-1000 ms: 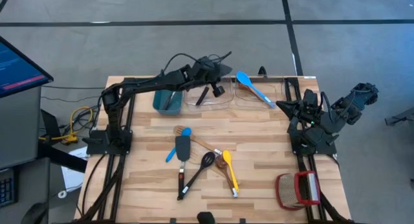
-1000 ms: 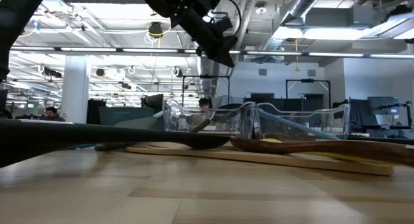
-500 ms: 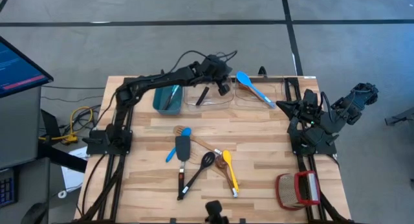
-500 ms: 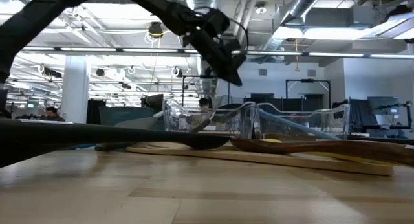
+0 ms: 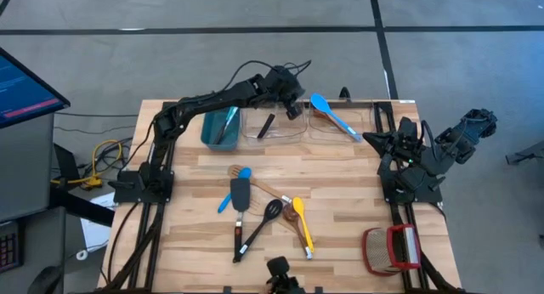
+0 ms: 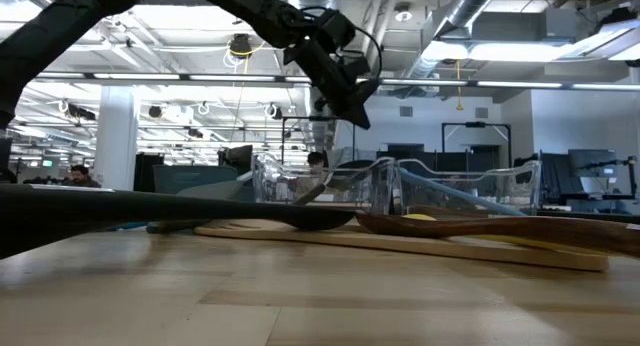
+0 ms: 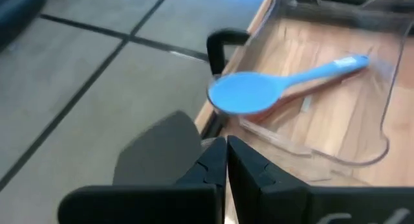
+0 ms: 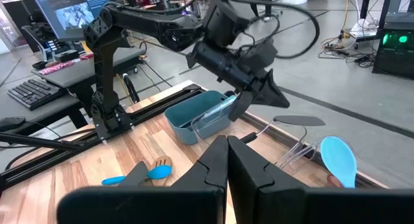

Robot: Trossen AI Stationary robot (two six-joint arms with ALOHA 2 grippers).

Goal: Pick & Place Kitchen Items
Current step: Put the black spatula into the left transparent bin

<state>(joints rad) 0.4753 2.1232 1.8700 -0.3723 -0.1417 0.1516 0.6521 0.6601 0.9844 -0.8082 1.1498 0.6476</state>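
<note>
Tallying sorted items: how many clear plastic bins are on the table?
2: one clear plastic bin holding a black utensil, another beside it holding the blue silicone spoon.

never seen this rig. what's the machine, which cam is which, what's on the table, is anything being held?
Two dark robot arms are bolted to a wooden table. One camera looks straight down, one sits at table height, and one rides on each wrist. The left gripper hangs shut over the clear trays at the far edge, holding nothing. The right gripper waits shut at the right side, also empty. A blue spoon lies across the right tray and a black utensil in the left one. More utensils lie mid-table. A teal bin and a red woven basket are there too.
</note>
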